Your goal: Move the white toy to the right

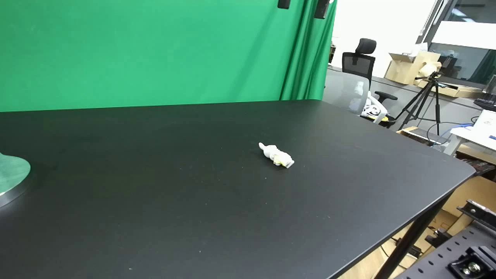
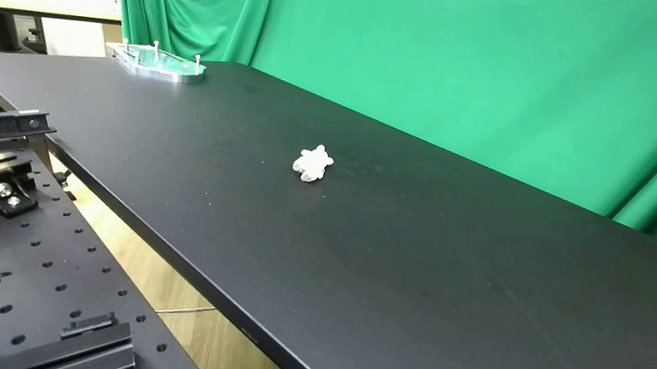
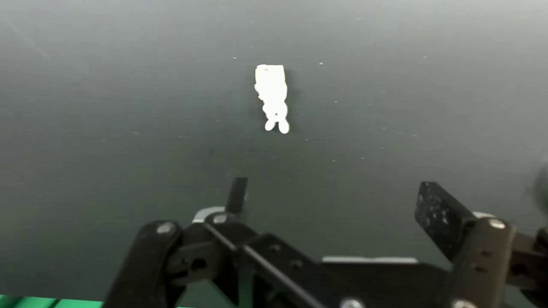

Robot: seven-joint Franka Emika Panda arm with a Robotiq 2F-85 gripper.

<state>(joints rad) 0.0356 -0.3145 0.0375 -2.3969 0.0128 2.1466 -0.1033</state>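
Note:
The white toy [image 1: 276, 155] is a small, lumpy white-cream figure with two ear-like ends. It lies on the dark table and also shows in an exterior view [image 2: 313, 164]. In the wrist view the white toy [image 3: 273, 92] lies at the upper middle, beyond my fingertips. My gripper [image 3: 333, 188] is open, with bare table showing between its fingers. In an exterior view only the two dark fingertips of my gripper [image 1: 303, 6] show at the top edge, well above the table and the toy. My gripper is out of view in the remaining exterior view.
The black table [image 1: 174, 217] carries a clear greenish plate with upright posts [image 2: 159, 64] near a far corner. A round greenish disc [image 1: 13, 174] stands at the left edge of an exterior view. A perforated metal plate [image 2: 53, 287] adjoins the table's edge. Green curtains [image 1: 155, 50] hang behind.

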